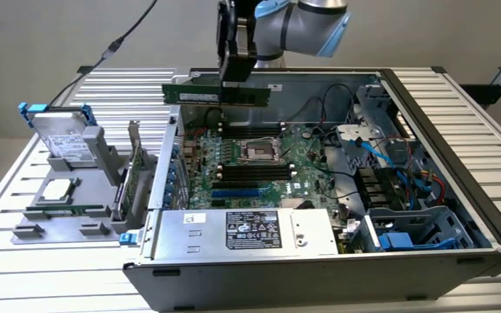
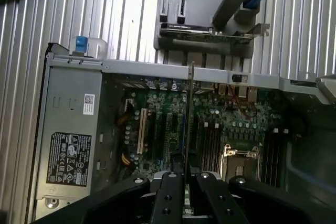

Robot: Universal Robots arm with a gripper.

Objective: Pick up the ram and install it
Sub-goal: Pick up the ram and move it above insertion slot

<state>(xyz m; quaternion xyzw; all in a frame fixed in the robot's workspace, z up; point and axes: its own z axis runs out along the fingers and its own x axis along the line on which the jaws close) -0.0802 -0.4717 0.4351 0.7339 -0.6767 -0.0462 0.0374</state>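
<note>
Ram is hanging in the air above the open case, lying level and lengthwise, with its label side facing the exterior camera. The gripper is coming at it from above and is clenching it near the middle of its top edge, both fingers pressing on the board's flat faces. In the wrist view the ram is showing edge-on as a thin strip running out from between the gripper fingers, over the motherboard. Below it, on the motherboard, black slots are sitting on either side of the socket; the ram is well above them and touching none. A power supply is filling the case's near end. On the exterior view's left, a gray holder on the slatted table is carrying a hard drive and an upright card.
</note>
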